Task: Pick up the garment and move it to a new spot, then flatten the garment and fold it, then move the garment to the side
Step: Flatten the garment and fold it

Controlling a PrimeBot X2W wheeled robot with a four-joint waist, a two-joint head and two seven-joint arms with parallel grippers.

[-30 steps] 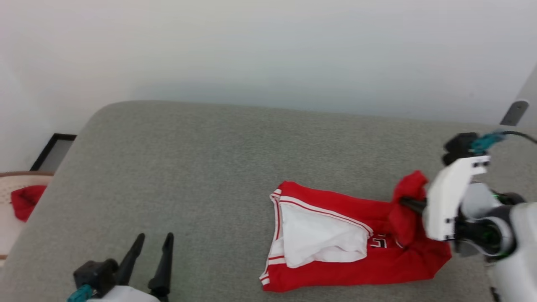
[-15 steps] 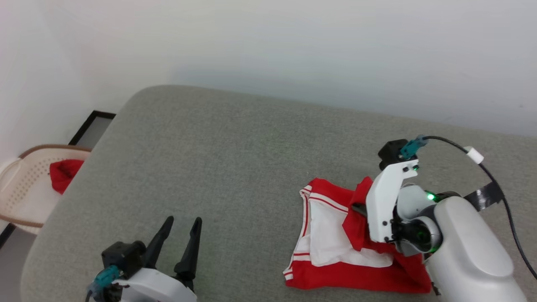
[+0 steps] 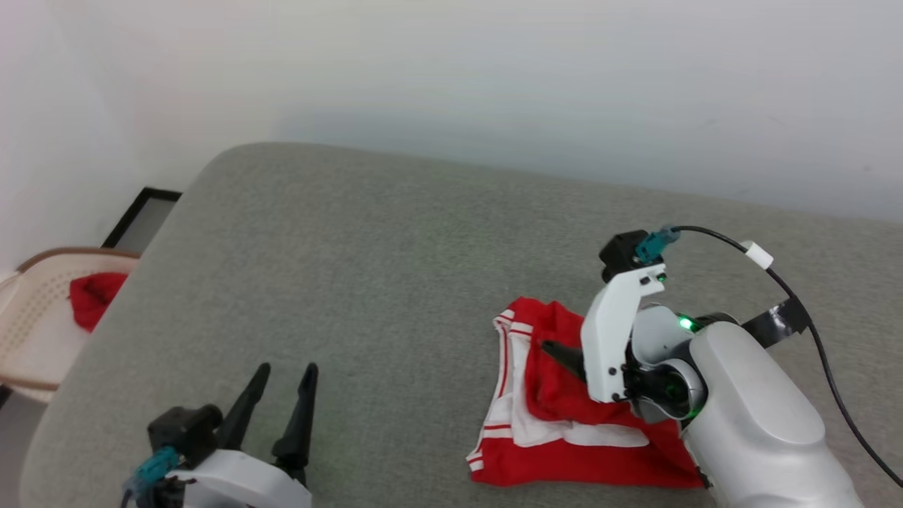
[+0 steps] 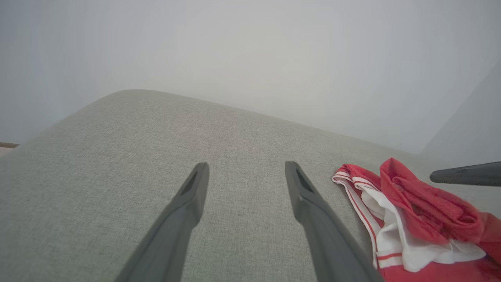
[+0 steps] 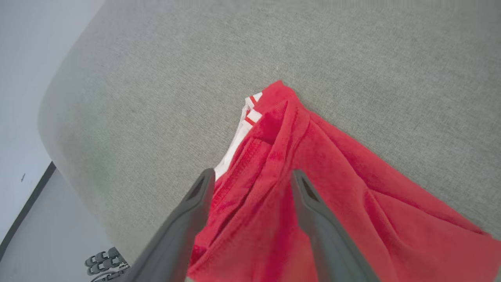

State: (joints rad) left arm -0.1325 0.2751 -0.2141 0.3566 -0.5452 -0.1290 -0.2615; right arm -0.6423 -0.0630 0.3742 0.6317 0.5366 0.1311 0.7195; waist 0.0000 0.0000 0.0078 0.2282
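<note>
The right gripper [image 5: 252, 174], dark fingers spread apart, straddles a bunched fold of the small red jersey shirt with white trim [image 3: 578, 466], crumpled on the right half of the grey fabric surface [image 3: 353, 268], well apart from the likewise spread, empty left gripper [image 4: 244, 166]

Grey woven cushion [image 3: 367, 268], rounded far-left corner, backed by plain white wall [image 3: 494, 85]. Beyond the cushion's left edge, lower down: cream perforated basket [image 3: 28, 339], brown rim, holding a plain red cloth bundle [image 3: 92, 296]. Black-framed panel [image 3: 144, 215] near wall, just behind basket.
</note>
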